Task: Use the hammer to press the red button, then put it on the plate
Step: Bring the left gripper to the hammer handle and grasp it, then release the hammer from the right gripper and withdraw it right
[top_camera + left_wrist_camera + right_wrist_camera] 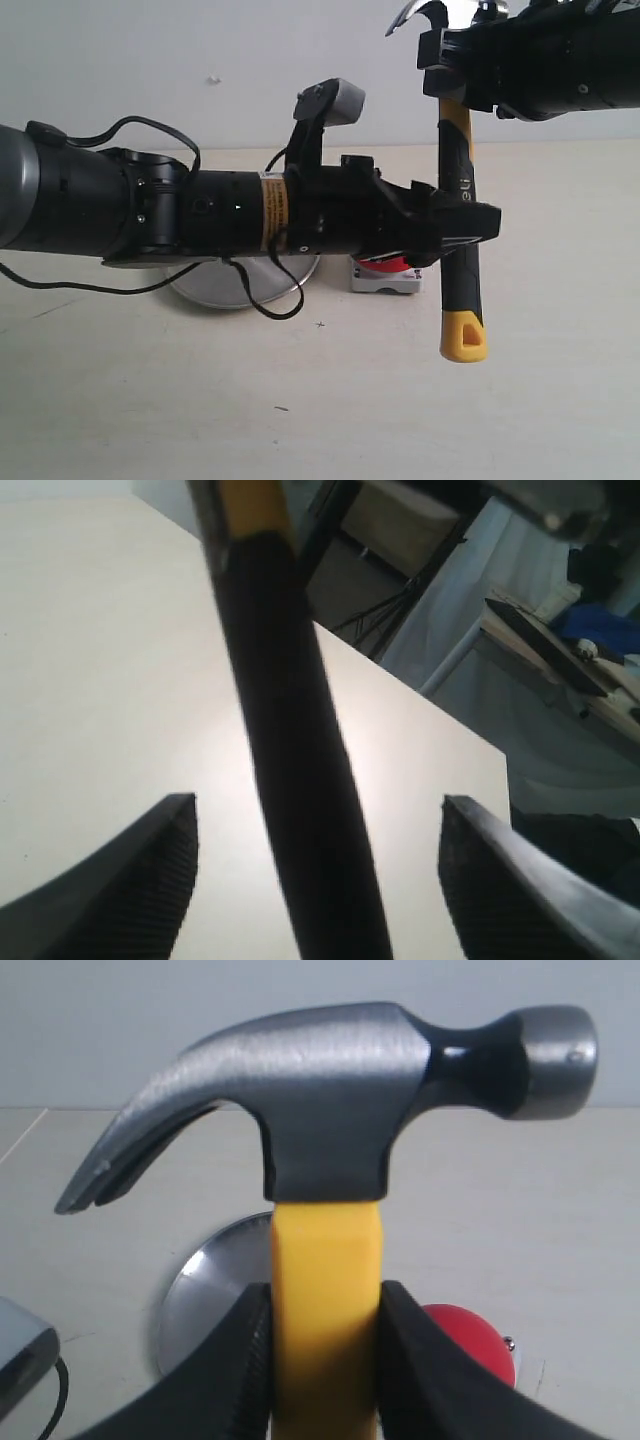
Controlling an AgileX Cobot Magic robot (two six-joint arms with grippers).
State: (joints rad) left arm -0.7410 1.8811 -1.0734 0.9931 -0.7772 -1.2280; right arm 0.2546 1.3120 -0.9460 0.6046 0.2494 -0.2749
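Observation:
The hammer (462, 180) hangs upright above the table, dark metal head (330, 1090) up and yellow looped end (464, 338) down. My right gripper (445, 65) is shut on the yellow neck just below the head, its fingers (240, 1360) pressed against both sides. My left gripper (470, 228) is open around the black grip (300, 780), and its ribbed fingers (150, 870) stand well apart from it. The red button (385, 265) on its grey-white base sits on the table behind the left gripper, also visible in the right wrist view (470, 1345). The silver plate (215, 285) lies left of the button, mostly hidden by the left arm.
The left arm (150, 205) with looping black cables (270, 300) stretches across the cream table (330, 400). A grey camera block (335, 100) sticks up from its wrist. The table's far edge (420, 695) gives way to a pale wall beyond.

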